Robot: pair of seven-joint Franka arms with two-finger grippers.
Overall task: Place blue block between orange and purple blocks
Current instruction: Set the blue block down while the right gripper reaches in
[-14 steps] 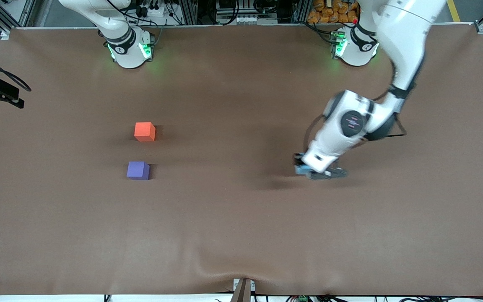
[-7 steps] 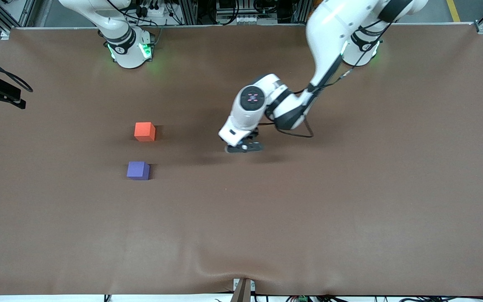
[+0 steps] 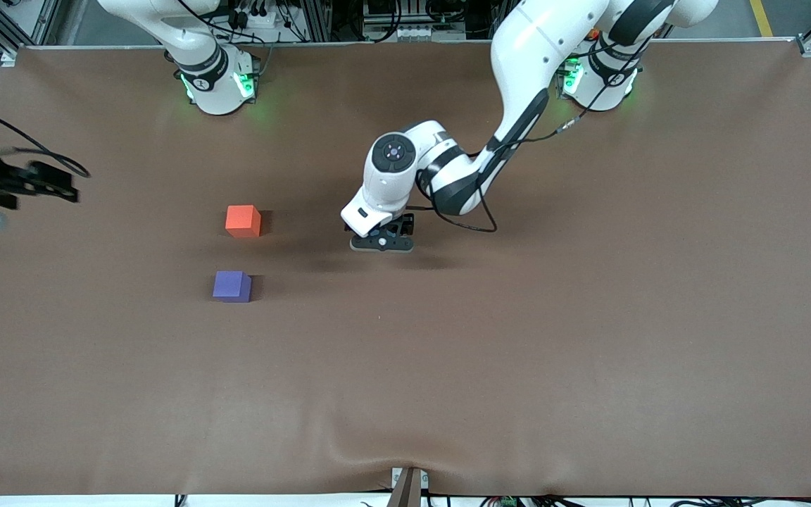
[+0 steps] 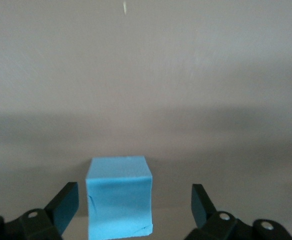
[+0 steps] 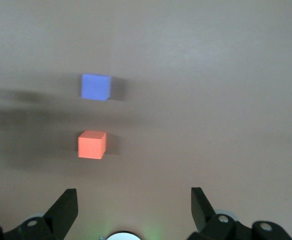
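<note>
Left end effector spread, blue block loose, well apart from orange block and purple block; we risk misplacement.

Table: brown matte covering, slightly rippled at the edge nearest the front camera. On it: orange block; purple block, nearer the front camera, a gap between them; blue block, well apart toward the left arm's end.

The orange block and purple block are seen apart on the brown table; the right gripper is spread wide.
</note>
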